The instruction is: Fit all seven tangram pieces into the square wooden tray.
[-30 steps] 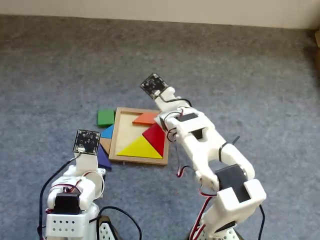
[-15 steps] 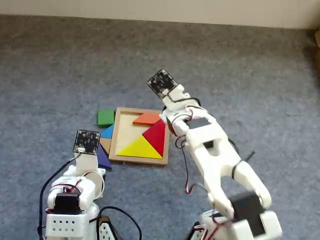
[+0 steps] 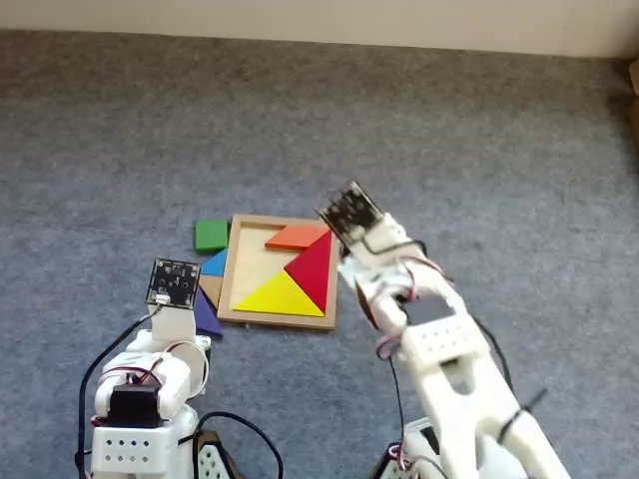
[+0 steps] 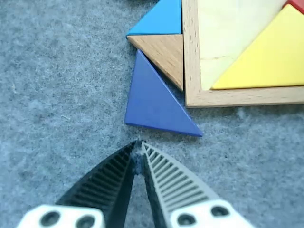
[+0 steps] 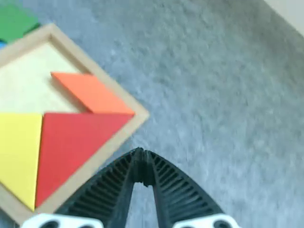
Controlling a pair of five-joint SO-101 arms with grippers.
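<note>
- The left gripper (image 4: 139,154) is clenched, its two ribbed fingers pressed together at the tips with nothing between them. It sits over the grey carpet (image 3: 449,130), just beside a short edge of a dark blue triangle (image 4: 152,104).
- The right gripper (image 5: 141,164) is likewise closed on nothing. Its tips are over carpet, just outside the tray edge that runs along the red triangle (image 5: 71,142).
- The square wooden tray (image 3: 232,299) lies flat on the carpet between the two arms.
- Three pieces lie inside it. A large yellow triangle (image 3: 283,296) lies along the side nearest the arms. The large red triangle fills the side by the right arm and meets the yellow one edge to edge. An orange parallelogram (image 3: 297,237) lies along the far edge, touching the red triangle.
- The rest of the tray floor is bare pale wood.
- Four pieces lie on the carpet outside the tray, by the left arm. A green square (image 3: 211,235) is near the far corner. A light blue triangle (image 4: 161,19) and a wood-coloured triangle (image 4: 161,54) touch the rim, and the dark blue triangle is by the near corner.
</note>
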